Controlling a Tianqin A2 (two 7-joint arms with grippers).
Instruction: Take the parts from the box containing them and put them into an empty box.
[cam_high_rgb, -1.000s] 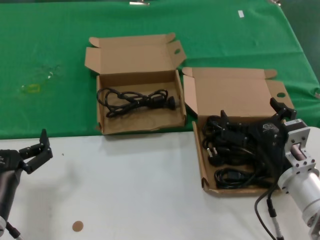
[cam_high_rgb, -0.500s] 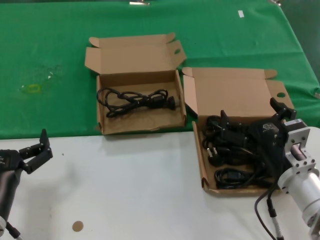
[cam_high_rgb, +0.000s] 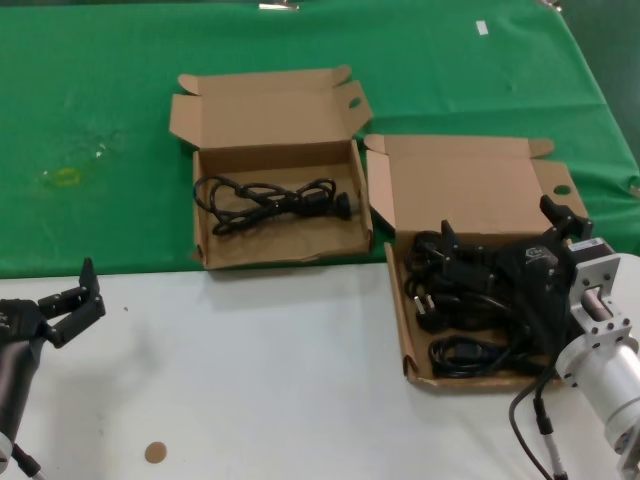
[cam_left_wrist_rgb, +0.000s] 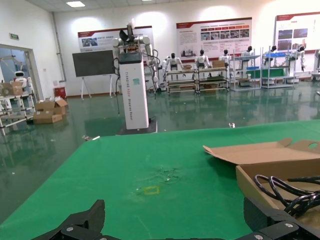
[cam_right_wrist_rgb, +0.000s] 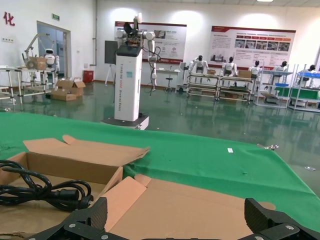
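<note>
Nearest the robot, on the white tabletop (cam_high_rgb: 280, 380), a small round brown disc (cam_high_rgb: 154, 452) lies close to the front edge. The left gripper (cam_high_rgb: 72, 302) hangs low over the white surface at the near left, well apart from both boxes; its 2 black fingers are spread wide and hold nothing.

On the right, the right gripper (cam_high_rgb: 505, 245) sits over the box with the straight front wall (cam_high_rgb: 470, 300), its 2 fingers parted widely above the tangle of black power cords (cam_high_rgb: 462, 310). It has hold of nothing that can be made out; whether a fingertip touches the cords cannot be told. The cords fill that box's tray, plugs and loops piled together. The box straddles the line where the white surface meets the green cloth (cam_high_rgb: 100, 130), and its hinged lid (cam_high_rgb: 470, 185) leans open at the far side, with a hole near its right end.

Farther back and to the left, fully on the green cloth, stands the second cardboard box (cam_high_rgb: 280, 205), just beside the first box's lid corner. Its lid is also open at the far side. 1 black power cord (cam_high_rgb: 270, 200) lies loosely coiled across its floor. A small white tag (cam_high_rgb: 481, 28) lies on the cloth far back right.
</note>
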